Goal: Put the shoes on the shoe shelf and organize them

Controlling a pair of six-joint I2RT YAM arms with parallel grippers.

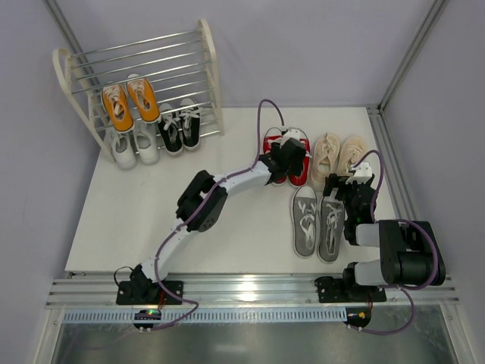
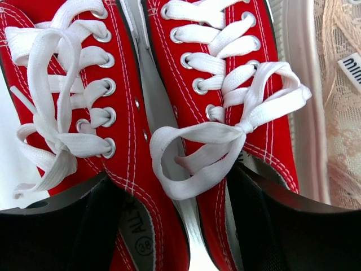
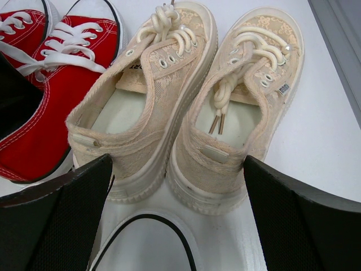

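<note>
Straddling the red pair (image 2: 132, 130) at the far middle of the tabletop (image 1: 121, 220), the left claw (image 1: 289, 155) stands part-spread. One finger sits over each shoe's opening and the two inner walls lie between them; no firm pinch shows. A grip on those thin walls alone could let one shoe slide out or swing on the lift. The loose lace loop (image 2: 186, 164) lies right between the fingers and could snag or be caught instead of canvas.

The beige pair (image 3: 163, 79) sits just beside the right red shoe, so a skewed lift could drag it. The right claw (image 3: 177, 169) hangs spread wide and empty near the beige heels, over the grey pair (image 1: 318, 220), so the arms are close enough to clash.

Bare tabletop lies open toward the shoe shelf (image 1: 210, 61). The orange pair (image 1: 130, 102) leaves room to its right on its tier, while the white pair (image 1: 135, 145) and black pair (image 1: 180, 127) fill the lowest level.
</note>
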